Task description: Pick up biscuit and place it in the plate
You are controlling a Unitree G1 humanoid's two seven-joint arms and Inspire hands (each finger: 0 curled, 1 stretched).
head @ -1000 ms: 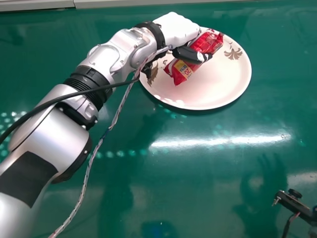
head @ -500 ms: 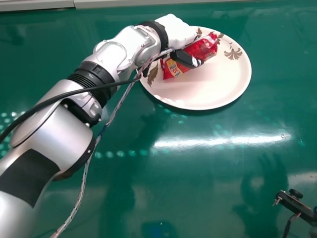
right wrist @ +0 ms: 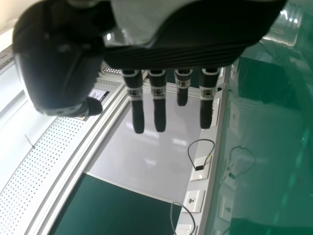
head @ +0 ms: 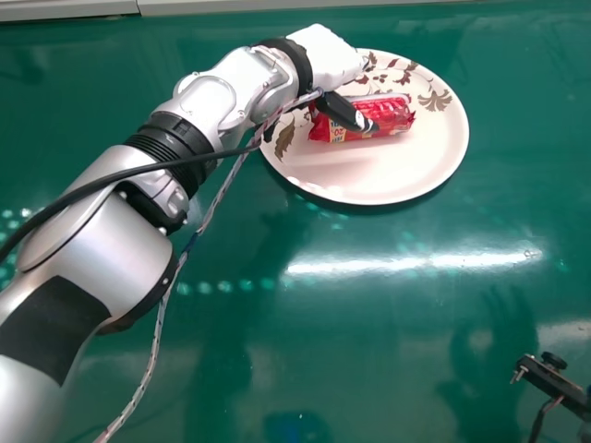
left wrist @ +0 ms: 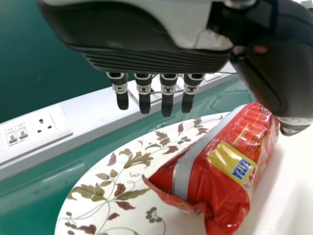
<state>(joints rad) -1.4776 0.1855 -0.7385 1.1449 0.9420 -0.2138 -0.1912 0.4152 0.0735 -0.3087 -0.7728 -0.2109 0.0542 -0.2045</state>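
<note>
Left hand is open, thumb over the biscuit, which points left to right. Plate lies beneath.

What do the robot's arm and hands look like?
The left arm is rounded and silver, with black rings and a dark patch. A black cable and a thin twisted cord run beside it. The left hand has a white back and slim black fingers with silvery bands. The right hand is black and grey, with matching fingers.
</note>
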